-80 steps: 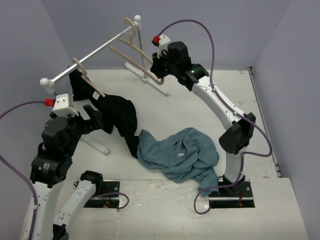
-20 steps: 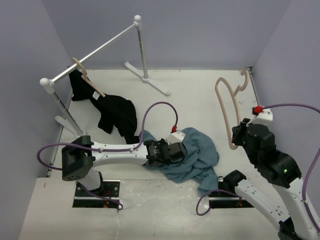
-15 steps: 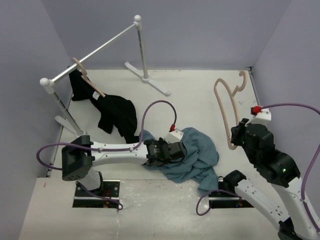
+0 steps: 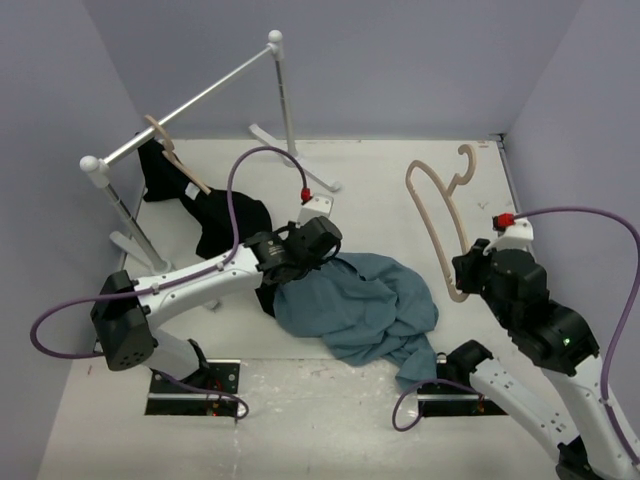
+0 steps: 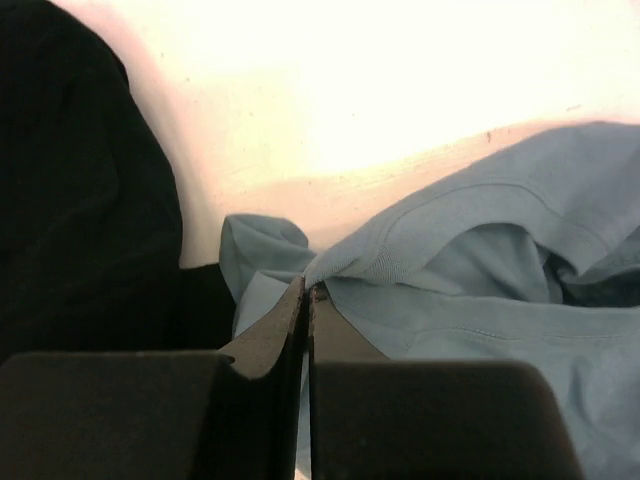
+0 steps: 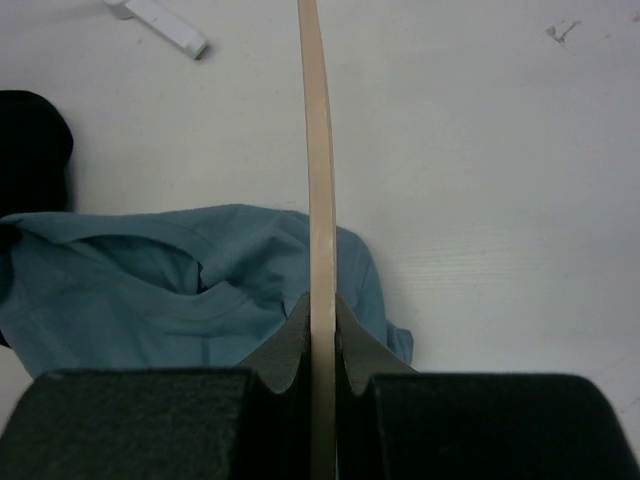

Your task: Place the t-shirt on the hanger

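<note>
The left fingers [image 5: 270, 345] pinch the ribbed collar of the soft, crumpled blue t-shirt [image 4: 360, 305]; the right fingers [image 6: 285, 345] clamp the thin, curved tan hanger [image 6: 318, 150].

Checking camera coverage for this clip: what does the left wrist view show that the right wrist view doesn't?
Only left wrist: the left gripper shut on the ribbed collar edge of the t-shirt. Only right wrist: the right gripper shut on the hanger, plus a white rack foot. Both: the t-shirt, the black garment at left, the white table.
</note>
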